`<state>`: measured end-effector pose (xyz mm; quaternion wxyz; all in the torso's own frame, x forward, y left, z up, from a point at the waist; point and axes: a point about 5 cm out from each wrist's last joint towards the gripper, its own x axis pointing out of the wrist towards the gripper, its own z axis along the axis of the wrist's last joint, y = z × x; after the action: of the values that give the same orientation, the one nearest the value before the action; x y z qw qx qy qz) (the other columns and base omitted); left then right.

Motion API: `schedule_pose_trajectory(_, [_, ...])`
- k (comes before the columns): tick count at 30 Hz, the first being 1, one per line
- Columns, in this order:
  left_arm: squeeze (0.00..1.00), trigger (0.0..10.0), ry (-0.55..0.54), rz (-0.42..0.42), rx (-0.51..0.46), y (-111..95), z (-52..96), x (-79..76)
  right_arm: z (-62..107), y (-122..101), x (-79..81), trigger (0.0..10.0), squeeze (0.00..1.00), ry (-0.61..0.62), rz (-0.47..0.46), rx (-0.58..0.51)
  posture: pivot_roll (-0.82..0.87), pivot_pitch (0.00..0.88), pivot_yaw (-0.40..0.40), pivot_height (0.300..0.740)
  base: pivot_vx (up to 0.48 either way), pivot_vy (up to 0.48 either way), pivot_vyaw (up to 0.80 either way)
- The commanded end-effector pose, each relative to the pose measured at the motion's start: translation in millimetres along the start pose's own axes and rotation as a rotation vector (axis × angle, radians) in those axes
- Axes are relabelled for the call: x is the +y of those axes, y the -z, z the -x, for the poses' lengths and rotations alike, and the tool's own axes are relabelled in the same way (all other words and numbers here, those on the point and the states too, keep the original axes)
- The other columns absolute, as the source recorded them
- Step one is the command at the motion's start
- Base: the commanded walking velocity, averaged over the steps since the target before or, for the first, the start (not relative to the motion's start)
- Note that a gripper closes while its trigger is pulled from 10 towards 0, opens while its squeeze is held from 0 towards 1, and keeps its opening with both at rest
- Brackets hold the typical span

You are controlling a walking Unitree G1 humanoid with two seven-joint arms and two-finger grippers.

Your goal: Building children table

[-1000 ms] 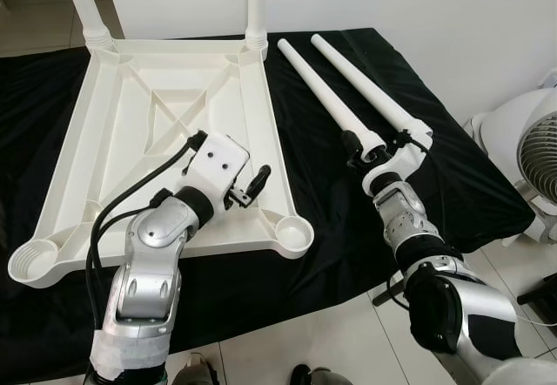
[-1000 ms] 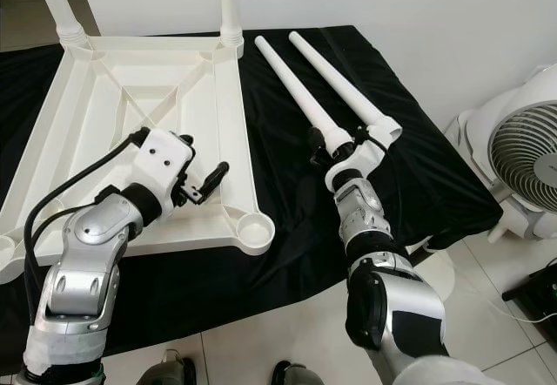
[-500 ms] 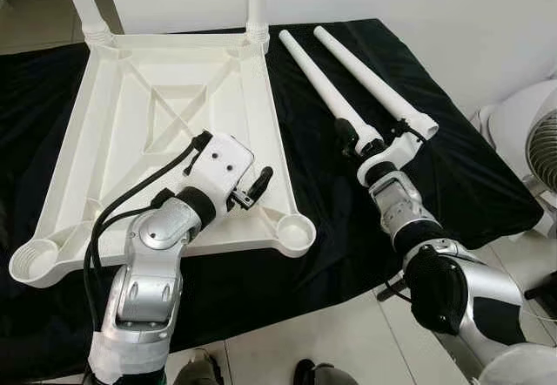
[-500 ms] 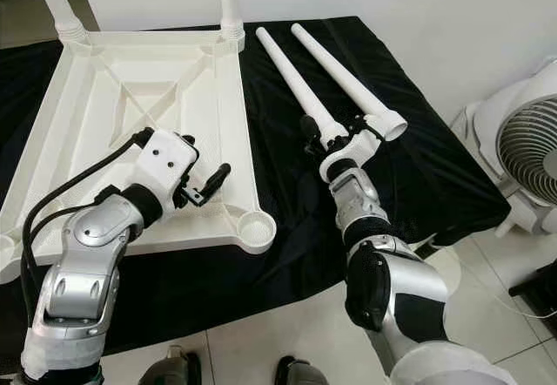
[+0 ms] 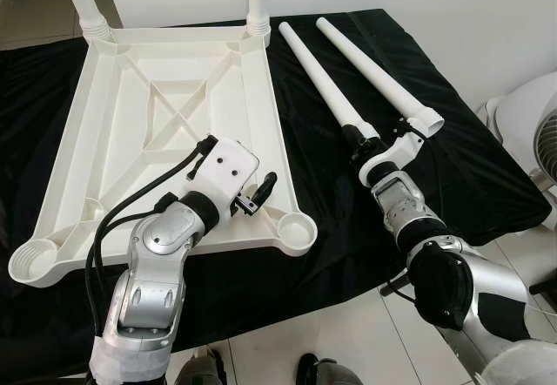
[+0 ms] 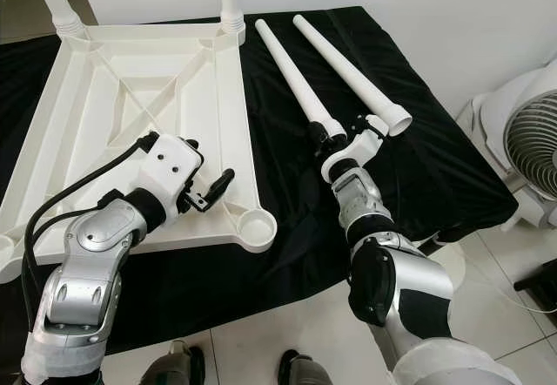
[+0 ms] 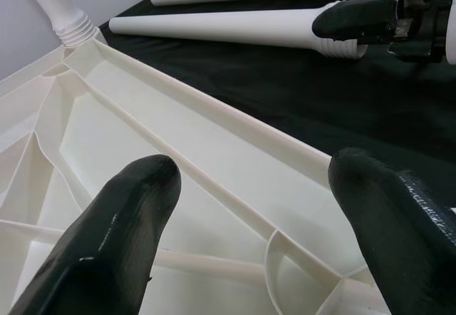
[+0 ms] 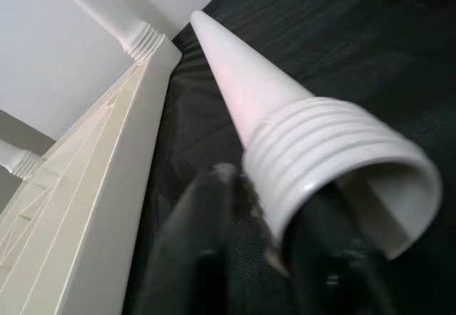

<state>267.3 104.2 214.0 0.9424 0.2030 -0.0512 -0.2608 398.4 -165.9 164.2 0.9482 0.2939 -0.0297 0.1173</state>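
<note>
Two loose table legs lie side by side on the black cloth [image 5: 487, 176], right of the upturned white tabletop [image 5: 165, 132], tapering toward the far end with their threaded ends nearest the robot. The right gripper [image 5: 365, 141] sits at the threaded collar of the nearer-to-tabletop leg [image 5: 318, 76]; in the right wrist view one finger appears to be inside that collar's open mouth and the other outside it, though the blur there makes the hold hard to confirm. Gripping at the threads would make sense, since that end must go into a socket. The outer leg [image 5: 374, 67] lies just beside it, its open mouth near the wrist, so a careless lift could nudge it toward the cloth's right edge.

The left gripper [image 5: 258, 195] hovers over the tabletop's near right rail with its fingers [image 7: 114, 244] spread wide and holding nothing, probably placed to steady the top. Just beside it is the empty corner socket [image 5: 296, 228], the likely target. Two far sockets already carry upright legs [image 5: 257, 2], and another empty socket [image 5: 33, 259] waits at the near left. Bare cloth between leg and tabletop leaves room to swing the leg across.
</note>
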Motion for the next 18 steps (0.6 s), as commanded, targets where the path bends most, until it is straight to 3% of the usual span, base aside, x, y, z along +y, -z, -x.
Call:
schedule_pose_trajectory(1, [0.00,10.0,-0.070,0.004,0.017,2,2.2,1.0,0.9,2,-0.8,0.0,0.00,-0.008,0.021,0.014,0.26,0.175,-0.002,0.740,0.000,0.000,0.00])
schedule_pose_trajectory(2, [0.00,10.0,-0.070,0.004,0.017,2,2.2,1.0,0.9,2,-0.8,0.0,0.00,-0.008,0.021,0.014,0.26,0.175,-0.002,0.740,0.000,0.000,0.00])
schedule_pose_trajectory(3, [0.00,10.0,-0.069,0.010,0.013,2,0.6,-0.4,0.9,-2,-0.2,10.0,0.00,-0.018,0.084,-0.002,0.24,0.168,-0.008,0.740,0.000,0.000,0.00])
schedule_pose_trajectory(15, [0.00,10.0,-0.076,0.031,0.009,3,-3.0,-4.5,-5.8,-18,15.1,10.0,0.00,-0.099,0.201,-0.084,0.22,0.157,-0.026,0.740,0.000,0.000,0.00])
schedule_pose_trajectory(16, [0.00,10.0,-0.077,0.033,0.009,3,-3.4,-5.0,-7.1,-22,18.6,0.7,0.00,-0.122,0.202,-0.105,0.22,0.155,-0.031,0.740,0.000,0.000,0.00])
schedule_pose_trajectory(17, [0.00,10.0,-0.077,0.033,0.009,3,-3.4,-5.0,-7.1,-22,18.6,0.7,0.00,-0.122,0.202,-0.105,0.22,0.155,-0.031,0.740,0.000,0.000,0.00])
schedule_pose_trajectory(18, [0.00,10.0,-0.078,0.035,0.009,3,-3.7,-5.4,-9.4,-29,22.8,0.0,0.00,-0.127,0.219,-0.136,0.21,0.154,-0.034,0.740,0.000,0.000,0.00])
